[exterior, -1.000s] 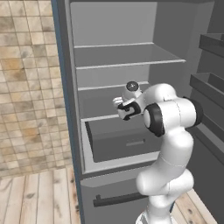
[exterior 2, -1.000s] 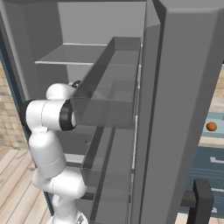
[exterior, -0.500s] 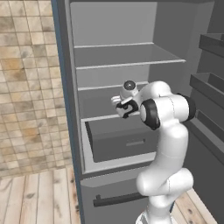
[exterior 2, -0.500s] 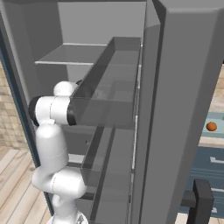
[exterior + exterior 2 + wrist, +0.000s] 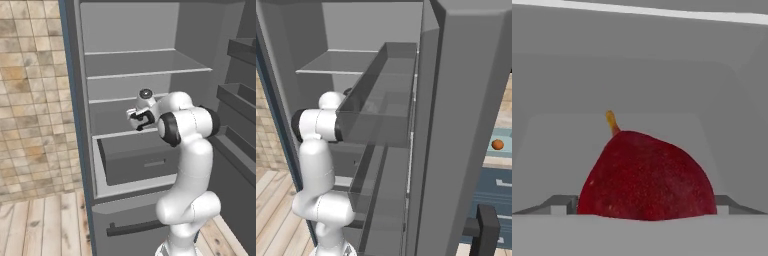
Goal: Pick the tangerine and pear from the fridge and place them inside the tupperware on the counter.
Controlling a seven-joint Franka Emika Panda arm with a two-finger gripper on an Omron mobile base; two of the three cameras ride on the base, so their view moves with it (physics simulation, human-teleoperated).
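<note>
Tall grey fridge (image 5: 150, 75) stands open, light grey shelves inside. The white arm's two-finger gripper (image 5: 140, 120) reaches in over the lower shelf, above the drawer.

Hand camera: the dark red roundish pear (image 5: 647, 177) lies dead ahead of the gripper and very close, between the finger tips, stem tilted up and slightly left. Whether the jaws are pressing on it or merely flanking it, I cannot tell.

Far right, past the fridge door, one small smooth orange tangerine (image 5: 497, 144) sits in the light blue tupperware on the beige speckled counter (image 5: 501, 162).

Count: one pear, one tangerine, one arm.
</note>
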